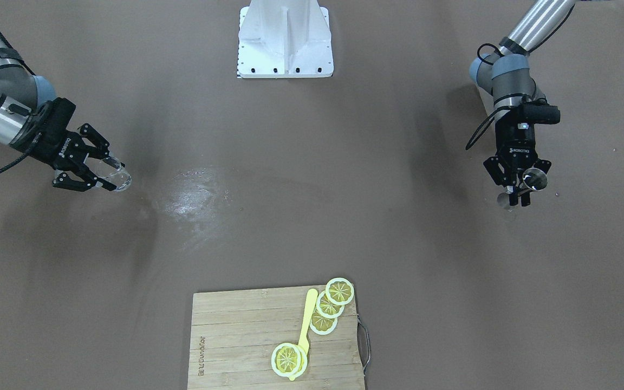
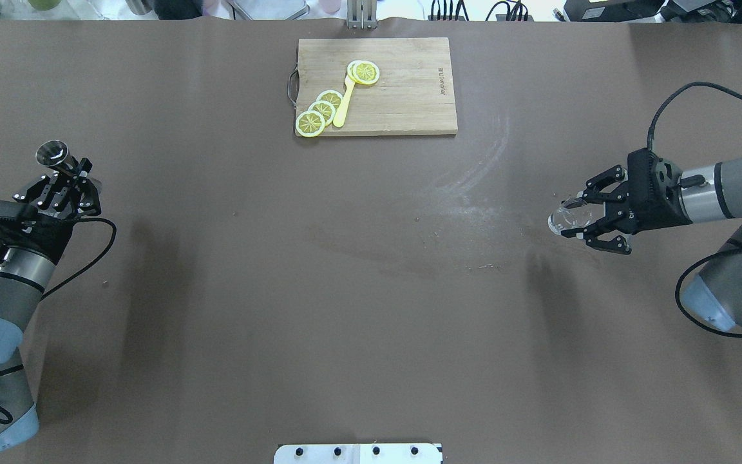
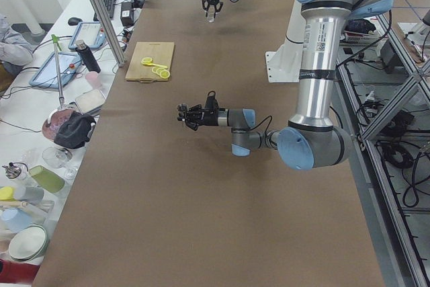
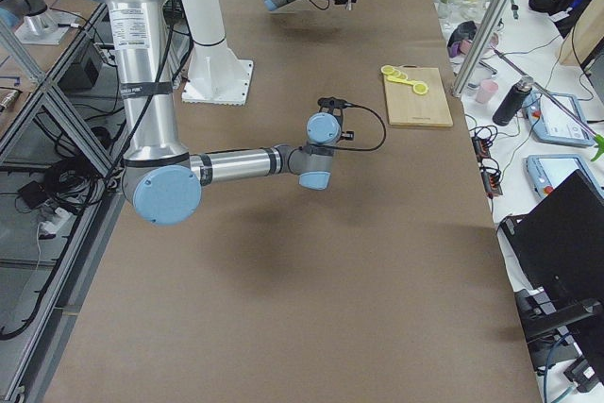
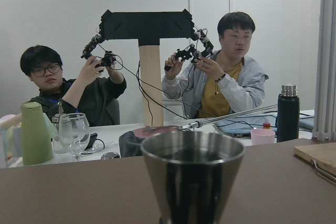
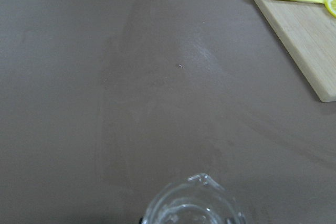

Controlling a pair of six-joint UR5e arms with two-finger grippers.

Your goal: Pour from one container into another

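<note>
Front-facing view: a steel cup (image 1: 534,179) is being grasped by the left pincer (image 1: 519,196), clenched on it, over the desk (image 1: 312,162). A clear spouted glass (image 1: 119,177) is being grasped by the right pincer (image 1: 109,175), far across.

Overhead: the two vessels are being held well apart. A cutting board (image 2: 403,84) with lemon slices (image 2: 319,111) is lying at the far edge, between them.

Left wrist: the steel cup is being held upright; its contents cannot be told.

Right wrist: only the glass rim and spout are being shown, low in frame.

Judged step: carrying, after the pour. Next, the vessels are needing to be set down apart on the desk, then released.
</note>
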